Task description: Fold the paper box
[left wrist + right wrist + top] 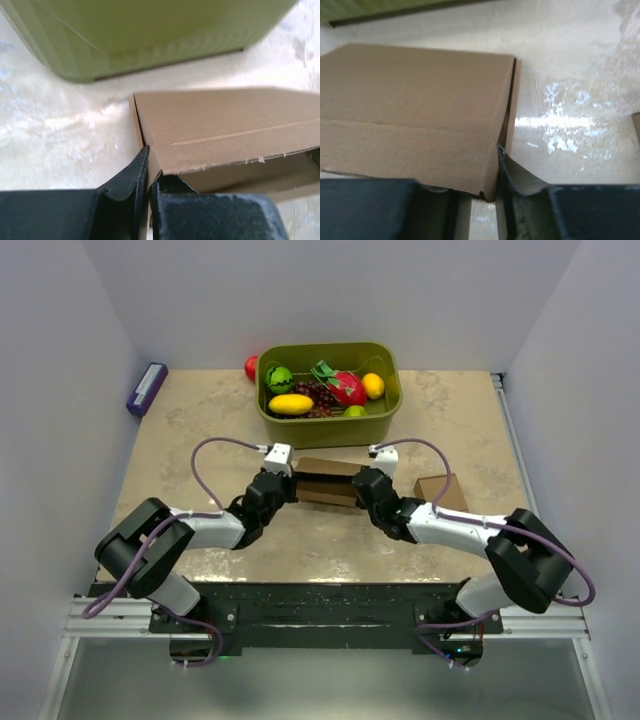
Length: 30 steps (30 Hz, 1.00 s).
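The paper box (328, 480) lies in the middle of the table (200, 420), just below the bin. Its long axis goes from left to right across the top view. It is plain brown corrugated cardboard with one straight crease. The left gripper (148, 167) is pinched closed on its left end wall. The right gripper (485, 200) has a finger on each side of the right end wall, but I cannot tell if it presses. In the upper middle, a green plastic bin (390, 410) with rounded corners holds colourful fruits (291, 404).
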Tool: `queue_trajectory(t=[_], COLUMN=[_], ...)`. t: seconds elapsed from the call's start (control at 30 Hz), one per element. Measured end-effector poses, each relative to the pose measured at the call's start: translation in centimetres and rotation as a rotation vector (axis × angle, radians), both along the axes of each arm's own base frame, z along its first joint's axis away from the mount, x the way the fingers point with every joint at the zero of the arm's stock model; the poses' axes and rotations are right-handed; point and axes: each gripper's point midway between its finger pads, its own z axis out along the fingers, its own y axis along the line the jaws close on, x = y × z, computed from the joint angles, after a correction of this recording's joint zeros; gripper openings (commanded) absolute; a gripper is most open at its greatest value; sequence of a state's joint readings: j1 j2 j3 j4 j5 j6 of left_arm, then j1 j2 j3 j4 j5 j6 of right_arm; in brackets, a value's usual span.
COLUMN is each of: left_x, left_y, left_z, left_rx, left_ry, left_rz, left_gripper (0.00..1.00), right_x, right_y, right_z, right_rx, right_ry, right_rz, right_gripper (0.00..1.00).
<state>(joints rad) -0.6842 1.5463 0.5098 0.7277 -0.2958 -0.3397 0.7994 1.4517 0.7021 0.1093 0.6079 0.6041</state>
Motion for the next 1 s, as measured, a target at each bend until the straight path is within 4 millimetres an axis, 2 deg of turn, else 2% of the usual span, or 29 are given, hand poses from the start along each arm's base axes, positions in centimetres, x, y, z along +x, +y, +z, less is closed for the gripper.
queue_trajectory(t=[0.07, 0.1, 0.27, 0.3, 0.37, 0.5, 0.6, 0.7, 0.8, 0.87, 1.0], left_x=[-0.8, -1.2, -5.1, -5.5, -6.3, -7.1, -8.0, -9.4, -10.2, -10.8, -11.1], left_y=[-0.4, -0.5, -0.7, -0.5, -0.1, 0.0, 0.1, 0.6, 0.9, 1.1, 1.1], left_z=[-0.6, -0.8, -3.5, -3.6, -3.3, -1.5, -0.1, 1.3, 2.8, 4.7, 8.4], left_rx=[0.015, 0.020, 0.076, 0.080, 0.079, 0.057, 0.039, 0.020, 0.000, -0.033, -0.081], left_ry=[0.025, 0.036, 0.152, 0.160, 0.166, 0.134, 0.113, 0.096, 0.075, 0.036, -0.025], left_rz=[-0.024, -0.039, -0.141, -0.149, -0.167, -0.198, -0.230, -0.262, -0.283, -0.297, -0.312], left_gripper=[0.20, 0.28, 0.49, 0.55, 0.59, 0.67, 0.68, 0.68, 0.69, 0.69, 0.69], right_x=[-0.9, -1.2, -2.6, -2.8, -3.2, -4.2, -5.4, -6.6, -7.6, -7.8, -7.4], right_y=[0.0, 0.0, -0.4, -0.4, -0.6, -0.8, -1.3, -1.7, -1.9, -2.0, -1.1], right_z=[-0.4, -0.3, 1.5, 1.9, 2.5, 2.7, 2.5, 3.1, 4.4, 5.5, 9.6], right_rx=[0.004, 0.007, 0.045, 0.054, 0.065, 0.064, 0.055, 0.058, 0.061, 0.056, 0.079], right_ry=[0.027, 0.034, 0.029, 0.026, 0.023, 0.054, 0.091, 0.108, 0.109, 0.105, 0.051], right_rz=[0.017, 0.023, 0.057, 0.062, 0.075, 0.104, 0.132, 0.165, 0.210, 0.229, 0.274], right_gripper=[0.48, 0.56, 0.72, 0.73, 0.78, 0.79, 0.80, 0.78, 0.77, 0.76, 0.73])
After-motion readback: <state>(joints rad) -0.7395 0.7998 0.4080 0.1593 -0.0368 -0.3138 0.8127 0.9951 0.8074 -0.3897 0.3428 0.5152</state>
